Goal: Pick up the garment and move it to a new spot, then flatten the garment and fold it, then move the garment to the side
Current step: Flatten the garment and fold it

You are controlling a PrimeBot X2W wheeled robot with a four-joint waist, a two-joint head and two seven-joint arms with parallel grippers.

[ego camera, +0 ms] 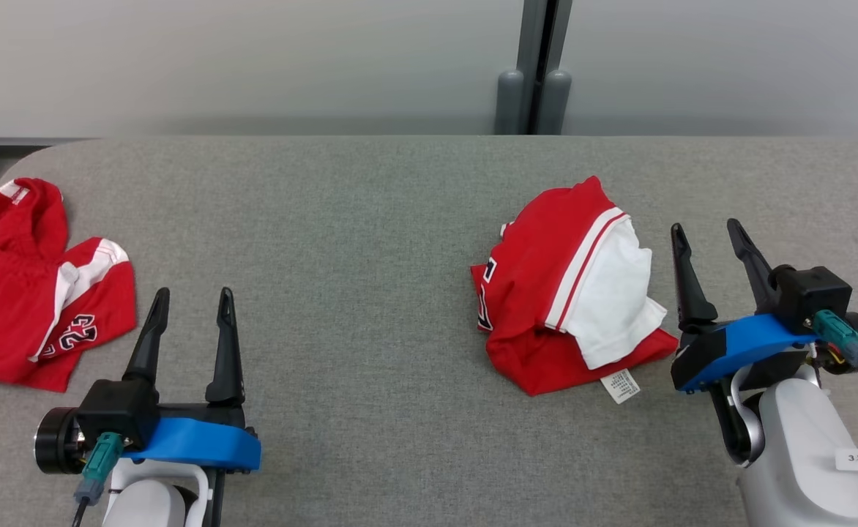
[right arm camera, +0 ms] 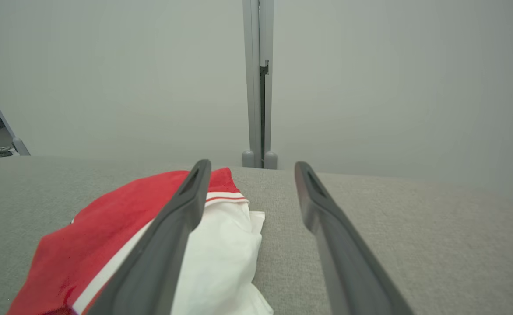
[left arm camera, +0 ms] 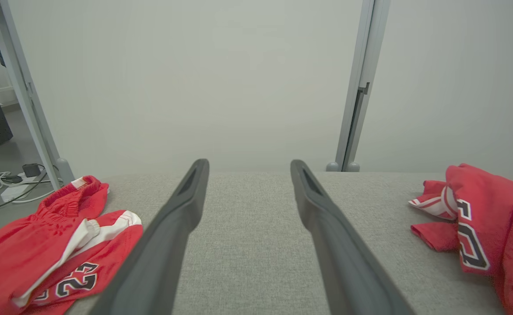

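A crumpled red garment (ego camera: 539,285) with white panels, dark lettering and a small white label lies on the grey table (ego camera: 356,219), right of centre. My right gripper (ego camera: 705,227) stands open just to its right, apart from the cloth. In the right wrist view the garment (right arm camera: 121,218) lies under and left of the left finger of that gripper (right arm camera: 252,164). My left gripper (ego camera: 193,293) is open over bare table at the lower left, empty. The left wrist view has the garment (left arm camera: 493,218) far right of this gripper (left arm camera: 249,164).
A second red and white garment (ego camera: 12,293) marked 23 lies bunched at the table's left edge, also in the left wrist view (left arm camera: 42,245). A grey wall with a vertical post (ego camera: 535,66) stands behind the table. Cables lie on the floor (left arm camera: 7,183) past the left end.
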